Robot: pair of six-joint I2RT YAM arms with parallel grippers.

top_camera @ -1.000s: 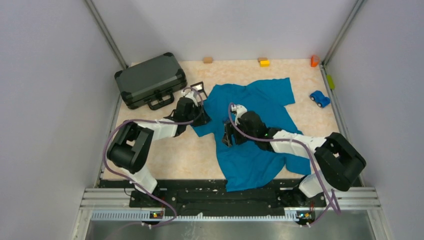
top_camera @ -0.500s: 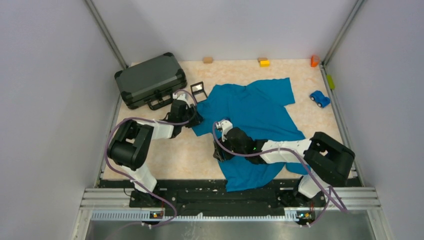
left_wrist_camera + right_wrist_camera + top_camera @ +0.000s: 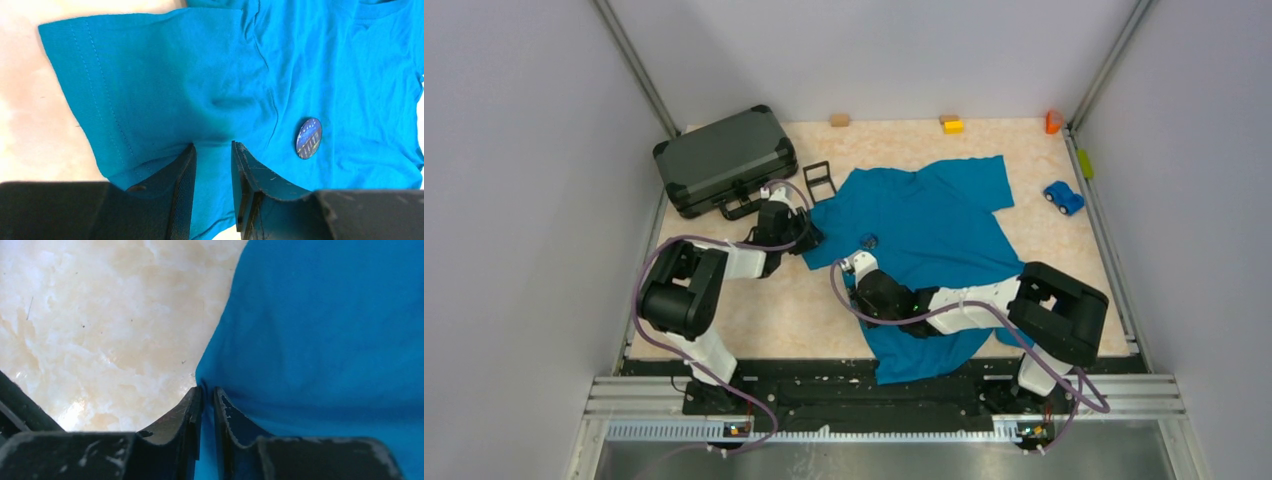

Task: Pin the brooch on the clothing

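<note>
Brooch [image 3: 308, 138]: lies on shirt [image 3: 944, 215] chest, apparently already attached. Left gripper [image 3: 212, 150]: fingers apart on sleeve fabric. Right gripper [image 3: 207, 392]: nearly closed on shirt's side edge. Step: probably smoothing; next, gentle outward pulls.

I've got the shirt [image 3: 924, 250] spread mid-surface [image 3: 764, 310], running from the near edge twd the far right. The brooch [image 3: 308, 138] lies on the shirt, left of its centre, btwn the two tools.

The L tool [image 3: 212, 147] sits at the shirt's left sleeve w/ sleeve fabric beneath its parted fingers. The R tool [image 3: 207, 390] is at the shirt's left edge, nearer me, w/ the edge pinched in it and bare surface to its left.

The hard case [image 3: 724, 158] is in the far-left corner. The small frame [image 3: 820, 180] is just right of it, btwn case & shirt. The toy car [image 3: 1063, 197] is right of the shirt, apart from it.

Along the far edge, L to R: first block [image 3: 840, 120], second block [image 3: 951, 124], corner piece [image 3: 1053, 122].
</note>
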